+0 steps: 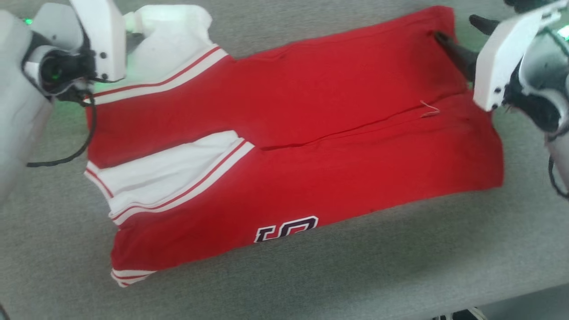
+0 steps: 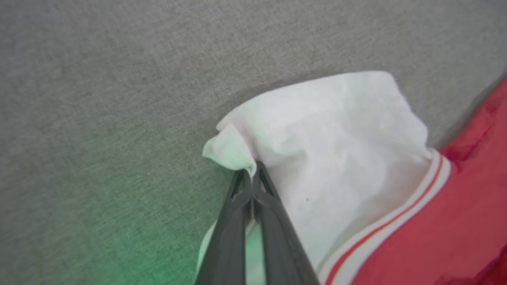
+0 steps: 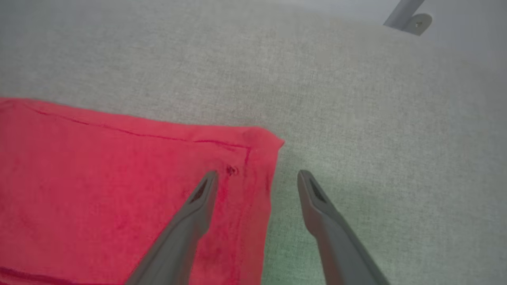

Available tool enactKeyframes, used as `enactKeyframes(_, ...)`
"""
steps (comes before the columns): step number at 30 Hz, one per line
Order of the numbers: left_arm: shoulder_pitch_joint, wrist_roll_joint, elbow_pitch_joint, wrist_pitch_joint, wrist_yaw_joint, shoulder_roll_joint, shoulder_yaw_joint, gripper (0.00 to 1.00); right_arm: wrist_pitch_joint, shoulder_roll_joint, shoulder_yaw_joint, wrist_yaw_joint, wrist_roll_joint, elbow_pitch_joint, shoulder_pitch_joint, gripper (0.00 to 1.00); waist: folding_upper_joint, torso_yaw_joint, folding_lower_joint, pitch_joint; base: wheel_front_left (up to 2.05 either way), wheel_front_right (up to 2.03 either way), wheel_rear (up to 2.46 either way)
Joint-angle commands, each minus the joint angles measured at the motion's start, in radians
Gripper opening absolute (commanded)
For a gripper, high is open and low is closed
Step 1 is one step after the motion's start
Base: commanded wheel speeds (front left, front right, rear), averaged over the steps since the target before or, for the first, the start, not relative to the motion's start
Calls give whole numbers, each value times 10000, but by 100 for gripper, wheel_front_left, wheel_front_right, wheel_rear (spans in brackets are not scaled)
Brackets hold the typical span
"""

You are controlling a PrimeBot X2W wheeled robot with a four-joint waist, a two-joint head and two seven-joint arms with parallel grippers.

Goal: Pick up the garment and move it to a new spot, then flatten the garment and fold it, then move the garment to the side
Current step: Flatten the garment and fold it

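The garment [image 1: 311, 133], a red jersey with white sleeves, lies folded lengthwise across the grey table [image 1: 400, 266], a black white-outlined number at its near edge. My left gripper [image 2: 252, 171] is shut on a bunched edge of the far white sleeve [image 2: 336, 150], which is pinched up off the cloth. In the head view that sleeve [image 1: 178, 40] sits just beside my left wrist. My right gripper [image 3: 257, 176] stands open astride the garment's far right hem corner [image 3: 253, 146], one fingertip [image 3: 210, 180] over red fabric and the other over the table. In the head view my right gripper [image 1: 455, 27] is at that same corner.
The table's near edge [image 1: 511, 295] runs across the lower right of the head view, with floor beyond. A black cable [image 1: 66, 155] loops from my left wrist. A metal bracket [image 3: 410, 16] shows past the table's far side.
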Motion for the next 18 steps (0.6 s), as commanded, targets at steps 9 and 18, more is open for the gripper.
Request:
enactKeyframes(9, 275, -173, -302, -184, -61, -197, -514, 0, 1826, 218, 1040, -13, 996, 1658, -945, 100, -1, 495, 0, 205, 0, 0, 0)
enactKeyframes(18, 279, -438, -724, -960, -56, -228, -683, 0, 571, -72, 1277, -19, 1456, 2299, -1360, 0, -1, 769, 0, 17, 0, 0, 0)
